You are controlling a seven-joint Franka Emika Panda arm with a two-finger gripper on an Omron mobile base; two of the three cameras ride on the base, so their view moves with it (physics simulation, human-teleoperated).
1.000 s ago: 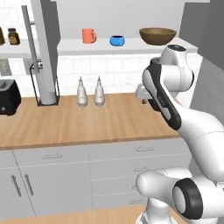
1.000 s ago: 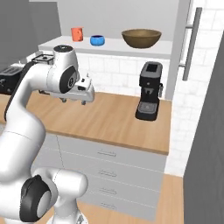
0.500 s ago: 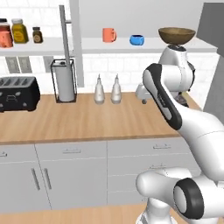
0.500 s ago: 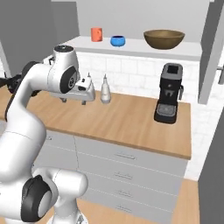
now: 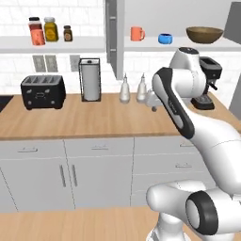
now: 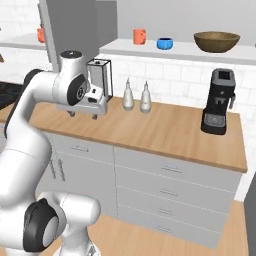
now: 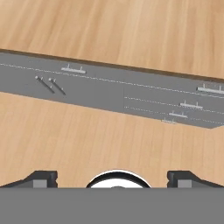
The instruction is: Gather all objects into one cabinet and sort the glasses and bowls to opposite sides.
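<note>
An orange mug [image 5: 137, 34] [image 6: 139, 36], a small blue cup [image 5: 165, 38] [image 6: 164, 43] and a wide brown wooden bowl [image 5: 204, 34] [image 6: 216, 41] stand in a row on the white shelf of the open grey cabinet [image 5: 111, 33] [image 6: 75, 25]. The glasses are in view. An orange-red shape [image 6: 41, 35] peeks from behind the door; I cannot tell what it is. My gripper [image 5: 153, 101] [image 6: 84, 114] [image 7: 113, 177] hangs over the floor in front of the wooden counter, well below the shelf. It points down, open, with nothing between its fingers.
Two white bottles [image 5: 132, 89] [image 6: 136, 96] stand at the counter's back, beside a paper towel holder [image 5: 91, 80], a black toaster [image 5: 43, 92] and a black coffee machine [image 5: 207, 80] [image 6: 217, 102]. Lidded jars [image 5: 43, 30] sit on the left shelf. Grey drawers [image 7: 131, 94] lie below.
The whole picture has shifted: the base has driven left along the counter, bringing toaster and jar shelf into sight. The arm keeps its pose and the gripper stays open.
</note>
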